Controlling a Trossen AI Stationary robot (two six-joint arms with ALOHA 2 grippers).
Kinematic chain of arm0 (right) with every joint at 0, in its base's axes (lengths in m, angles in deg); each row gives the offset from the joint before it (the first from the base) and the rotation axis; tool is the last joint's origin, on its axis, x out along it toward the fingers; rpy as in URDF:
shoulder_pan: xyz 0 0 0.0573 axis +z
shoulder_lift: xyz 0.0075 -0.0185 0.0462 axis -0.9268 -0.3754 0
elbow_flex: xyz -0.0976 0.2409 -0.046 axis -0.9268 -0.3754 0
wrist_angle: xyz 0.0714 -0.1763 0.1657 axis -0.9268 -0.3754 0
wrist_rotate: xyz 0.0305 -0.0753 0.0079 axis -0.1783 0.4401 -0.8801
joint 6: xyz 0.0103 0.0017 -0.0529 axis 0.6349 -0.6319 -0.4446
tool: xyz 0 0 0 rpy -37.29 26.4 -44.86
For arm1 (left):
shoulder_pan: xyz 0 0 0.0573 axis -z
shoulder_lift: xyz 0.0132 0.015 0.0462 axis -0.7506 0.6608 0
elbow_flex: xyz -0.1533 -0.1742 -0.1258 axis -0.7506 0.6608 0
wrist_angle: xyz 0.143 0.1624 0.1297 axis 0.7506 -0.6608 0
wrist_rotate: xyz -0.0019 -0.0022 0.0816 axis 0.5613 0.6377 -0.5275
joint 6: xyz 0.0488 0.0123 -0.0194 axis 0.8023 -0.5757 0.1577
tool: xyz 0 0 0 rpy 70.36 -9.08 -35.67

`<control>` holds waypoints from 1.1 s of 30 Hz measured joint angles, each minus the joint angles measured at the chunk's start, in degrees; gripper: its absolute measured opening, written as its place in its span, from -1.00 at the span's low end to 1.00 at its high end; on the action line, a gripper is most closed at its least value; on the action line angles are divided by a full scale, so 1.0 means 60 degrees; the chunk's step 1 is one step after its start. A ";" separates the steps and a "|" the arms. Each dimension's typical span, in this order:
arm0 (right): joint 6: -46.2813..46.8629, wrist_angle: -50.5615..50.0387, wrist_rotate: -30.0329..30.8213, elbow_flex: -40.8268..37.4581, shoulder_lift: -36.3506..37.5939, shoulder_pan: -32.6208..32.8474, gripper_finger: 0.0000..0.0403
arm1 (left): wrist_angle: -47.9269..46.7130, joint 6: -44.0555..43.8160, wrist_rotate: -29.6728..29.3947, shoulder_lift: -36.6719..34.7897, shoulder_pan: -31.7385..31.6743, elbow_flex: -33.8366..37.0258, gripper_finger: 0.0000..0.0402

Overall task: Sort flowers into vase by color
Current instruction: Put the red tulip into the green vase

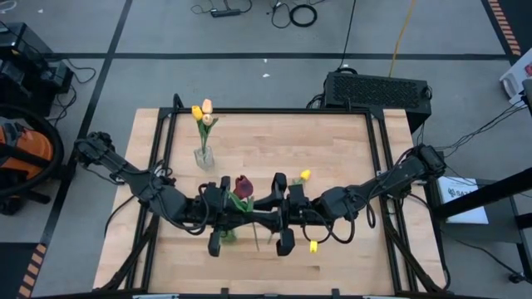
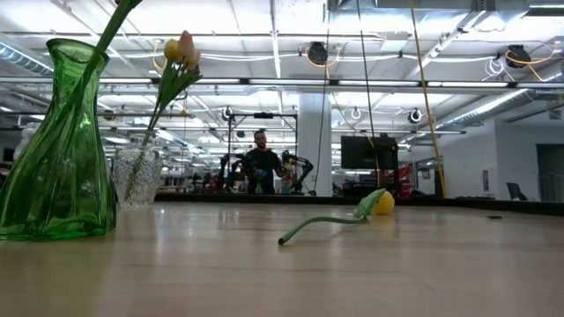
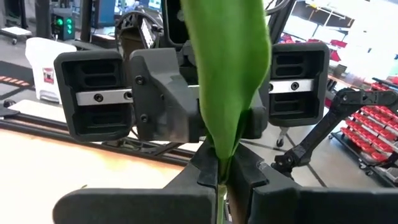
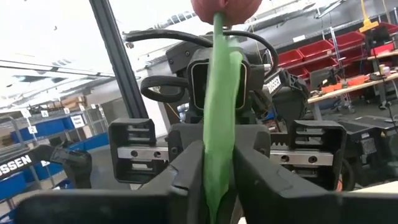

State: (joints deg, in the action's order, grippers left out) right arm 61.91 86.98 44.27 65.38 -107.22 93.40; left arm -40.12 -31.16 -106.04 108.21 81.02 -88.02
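Green vase [image 2: 55, 150] and clear vase [image 1: 203, 156] upright; open tabletop [image 1: 332, 141] beyond.

Orange vacuum [image 1: 18, 158] left of the wooden table [image 1: 332, 141].

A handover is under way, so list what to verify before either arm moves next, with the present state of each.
1. Left gripper shut on the dark red tulip stem: ok.
2. Right gripper away from that tulip: not ok, it is at the same stem.
3. Stem's lower end inside the green vase: not ok, it is in the air outside the vase.
4. Green vase upright: ok.
5. Clear vase upright, apart from the green vase, holding only yellow and cream heads: ok.
6. Yellow tulip lying on the table, away from both vases: ok.
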 joint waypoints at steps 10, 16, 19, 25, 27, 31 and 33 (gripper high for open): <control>-0.0583 -0.1479 0.0092 -0.0004 0.0821 0.0000 -0.18 | -0.0450 0.0412 -0.0004 -0.0561 0.0087 0.0000 -0.95; 0.0294 -0.4770 0.0082 -0.0004 0.2150 0.0000 -0.09 | -0.1843 0.0282 -0.0449 -0.1540 0.0336 0.0000 -0.95; 0.1940 -0.7357 0.0271 0.0000 0.2794 0.0013 -0.11 | -0.2683 0.0168 -0.0829 -0.2194 0.0523 0.0000 -0.95; 0.5790 -1.2248 0.1292 0.0000 0.3313 0.0162 -0.22 | -0.3824 -0.0800 -0.1220 -0.3712 0.0870 -0.0011 -0.95; 0.6706 -1.3204 0.1351 0.0000 0.3313 0.0252 -0.25 | -0.3798 -0.0863 -0.1228 -0.3926 0.1078 -0.0015 -0.95; 0.7680 -1.4208 0.1434 0.0000 0.3105 0.0505 -0.30 | -0.3807 -0.0808 -0.1749 -0.3886 0.1819 -0.0015 -0.95; 0.8012 -1.4578 0.1630 0.0000 0.2966 0.0670 -0.31 | -0.3832 -0.0636 -0.2627 -0.3685 0.2455 -0.0015 -0.95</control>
State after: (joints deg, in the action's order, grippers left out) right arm 109.98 -0.49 54.04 65.38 -89.42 97.42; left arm -63.11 -34.97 -121.80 86.10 95.76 -88.10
